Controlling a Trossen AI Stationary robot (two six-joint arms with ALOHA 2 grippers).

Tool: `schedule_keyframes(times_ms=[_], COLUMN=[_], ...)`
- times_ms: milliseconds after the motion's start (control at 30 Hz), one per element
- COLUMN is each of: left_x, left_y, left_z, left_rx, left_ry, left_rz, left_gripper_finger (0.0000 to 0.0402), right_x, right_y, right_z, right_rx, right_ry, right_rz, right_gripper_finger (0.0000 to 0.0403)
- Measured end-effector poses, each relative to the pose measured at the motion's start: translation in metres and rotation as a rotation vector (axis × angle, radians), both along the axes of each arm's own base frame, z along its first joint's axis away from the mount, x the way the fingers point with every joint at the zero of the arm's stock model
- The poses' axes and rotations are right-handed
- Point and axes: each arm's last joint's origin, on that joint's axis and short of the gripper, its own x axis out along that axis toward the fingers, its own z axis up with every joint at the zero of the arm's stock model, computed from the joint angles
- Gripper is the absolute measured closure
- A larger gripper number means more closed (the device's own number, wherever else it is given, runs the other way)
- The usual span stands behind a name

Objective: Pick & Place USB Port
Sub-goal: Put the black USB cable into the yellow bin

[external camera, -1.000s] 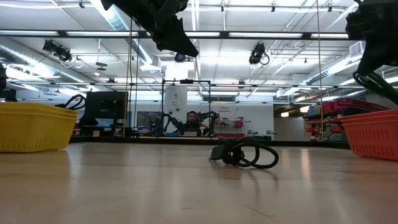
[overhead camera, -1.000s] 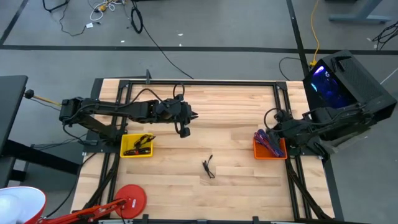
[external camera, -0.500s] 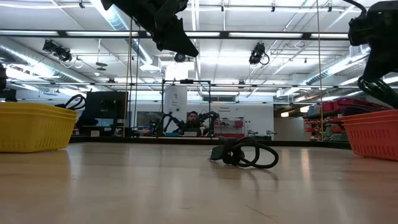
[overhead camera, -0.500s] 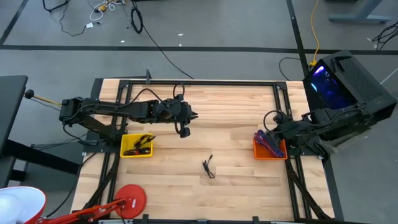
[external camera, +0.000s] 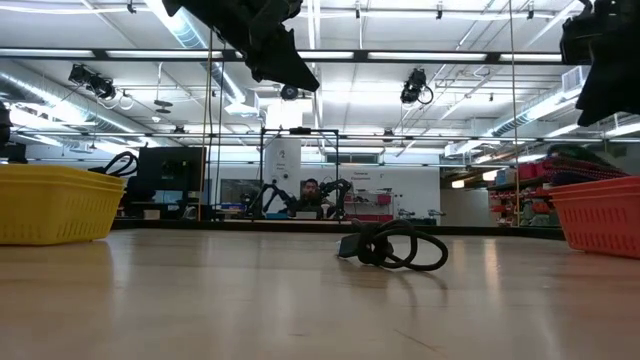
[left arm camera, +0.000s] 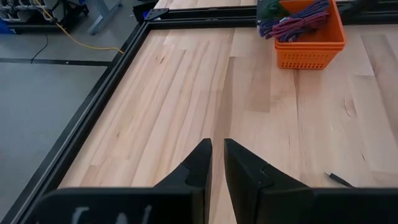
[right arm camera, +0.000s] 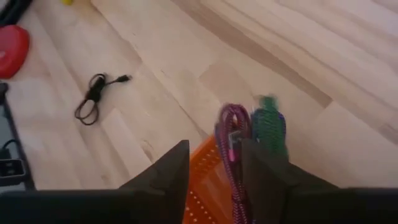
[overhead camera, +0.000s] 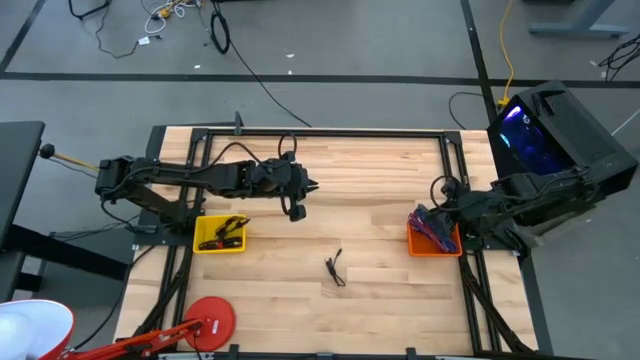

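While your right gripper (overhead camera: 437, 222) hangs open over the orange basket (overhead camera: 420, 243), the black cable (overhead camera: 335, 269) lies mid-table between both arms, its length running front-to-back; the left gripper (overhead camera: 312, 186), nearly shut and empty, looks slightly nearer.

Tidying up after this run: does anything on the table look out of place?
One coiled black cable lies loose on the bare wood mid-table, outside both bins. The orange basket is heaped, with cables hanging over its rim. The yellow basket looks tidy.
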Motion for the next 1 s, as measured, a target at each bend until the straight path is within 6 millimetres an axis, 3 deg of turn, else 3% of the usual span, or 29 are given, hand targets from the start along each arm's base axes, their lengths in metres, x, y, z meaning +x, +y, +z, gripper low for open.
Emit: schedule_keyframes(times_ms=[267,433,667,800,1000], left_x=[0.000,0.000,0.000,0.000,0.000], left_y=[0.000,0.000,0.000,0.000,0.000], left_z=[0.000,0.000,0.000,0.000,0.000], left_rx=[-0.008,-0.012,-0.011,-0.011,-0.011], left_ry=[-0.003,-0.004,-0.004,-0.005,-0.011], left_rz=[0.006,0.008,0.008,0.008,0.008], left_gripper_finger=[0.0353,0.0353,0.0353,0.0353,0.0353], right_x=[-0.007,0.010,0.058,0.086,0.111], right_y=[-0.005,-0.001,0.020,0.031,0.044], right_z=[0.038,0.047,0.012,-0.022,-0.076], right_rx=[-0.127,-0.170,-0.076,-0.043,0.032], right_ry=[-0.151,-0.319,-0.396,-0.382,-0.273], right_rz=[0.008,0.059,0.271,0.362,0.403], right_gripper_finger=[0.0259,0.0259,0.0259,0.0259,0.0259])
